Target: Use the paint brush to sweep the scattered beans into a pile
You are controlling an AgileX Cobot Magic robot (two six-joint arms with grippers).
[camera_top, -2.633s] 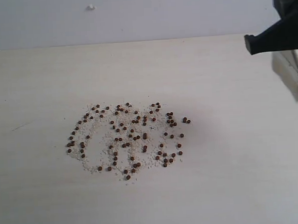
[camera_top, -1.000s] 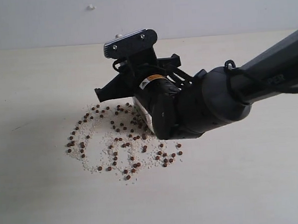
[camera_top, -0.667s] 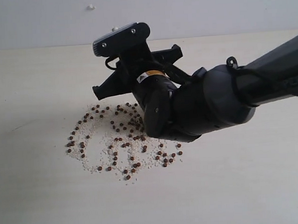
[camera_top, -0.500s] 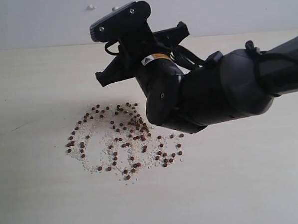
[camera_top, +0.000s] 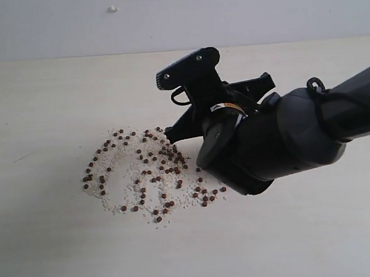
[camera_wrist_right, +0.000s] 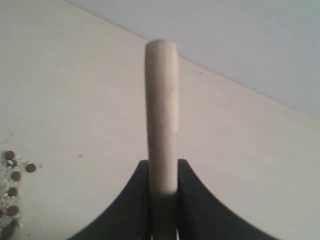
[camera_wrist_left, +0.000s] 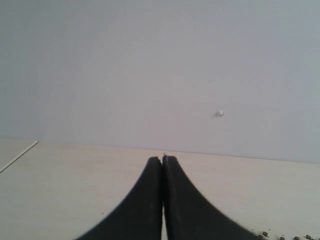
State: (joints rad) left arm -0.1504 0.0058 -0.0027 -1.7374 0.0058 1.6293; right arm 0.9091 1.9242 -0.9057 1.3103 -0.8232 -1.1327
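Setting: pale wood-grain bench (camera_top: pixel 48 257) before a plain grey-white wall (camera_top: pixel 259 10).

Item 1, beans (camera_top: pixel 149 171): dozens, reddish-brown, in a loose ring-shaped scatter mixed with off-white crumbs (camera_top: pixel 114 157). They lie under and just beyond the right tool, on the side away from its arm. Not yet piled.

Item 2, paint brush (camera_wrist_right: pixel 161 110): pale wooden handle rising upright from between the jaws. The bristles are hidden behind the arm, so contact with the bench cannot be told.

Item 3, right tool (camera_wrist_right: pixel 163 182): narrowed, clamped on the brush handle, low over the arm-side edge of the scatter.

Item 4, left tool (camera_wrist_left: pixel 162 172): jaws pressed together, empty, well apart from the beans.

Step, as judged: a sweeping stroke at the arm-side edge. The next move calls for bristles on the bench, drawn toward the scatter's middle, then repeated from the other sides.
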